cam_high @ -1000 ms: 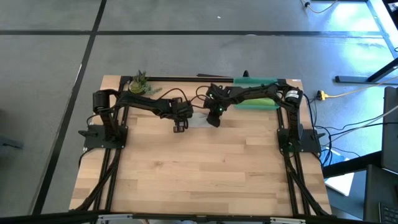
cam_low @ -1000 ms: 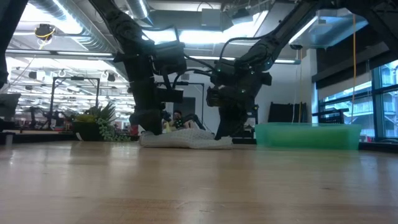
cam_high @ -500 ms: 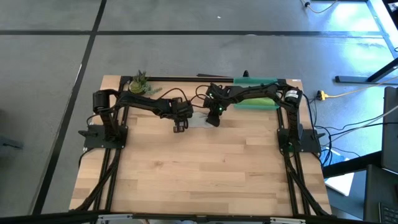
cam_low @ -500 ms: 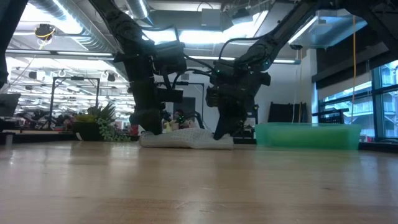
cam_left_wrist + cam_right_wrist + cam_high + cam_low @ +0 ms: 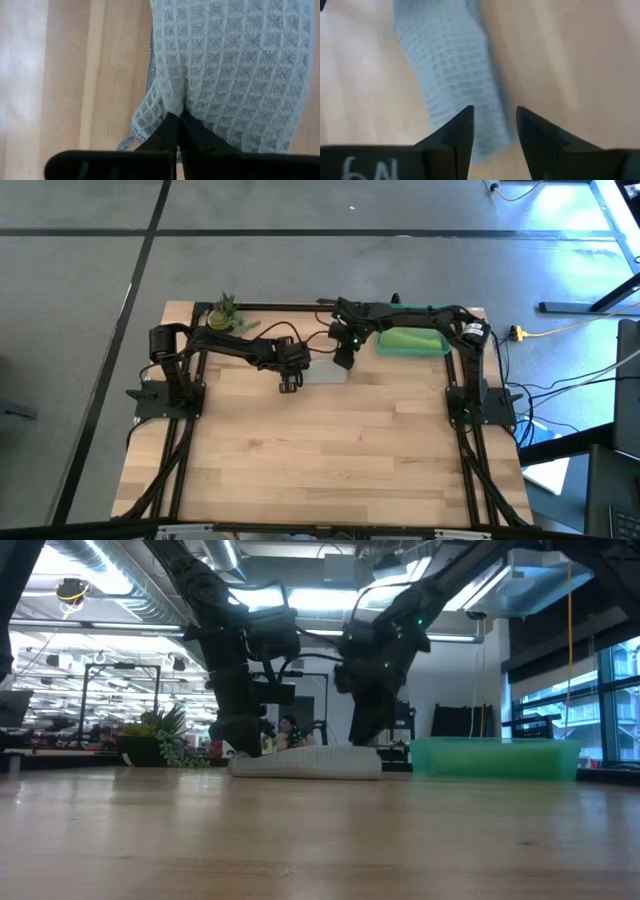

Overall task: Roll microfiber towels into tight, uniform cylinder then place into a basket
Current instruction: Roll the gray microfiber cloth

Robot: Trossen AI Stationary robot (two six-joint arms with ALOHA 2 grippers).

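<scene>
Your left gripper (image 5: 177, 131) pinched one end of the grey towel (image 5: 322, 372) on the surface, while your right gripper's (image 5: 494, 131) spread fingers hung empty over the other end.

Two towels (image 5: 325, 373), one basket (image 5: 440, 350), one plant (image 5: 224, 313)

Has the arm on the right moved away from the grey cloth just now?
Yes. The right gripper has lifted off the grey towel and drawn back toward the table's far edge, nearer the teal basket; its fingers are now open.
</scene>
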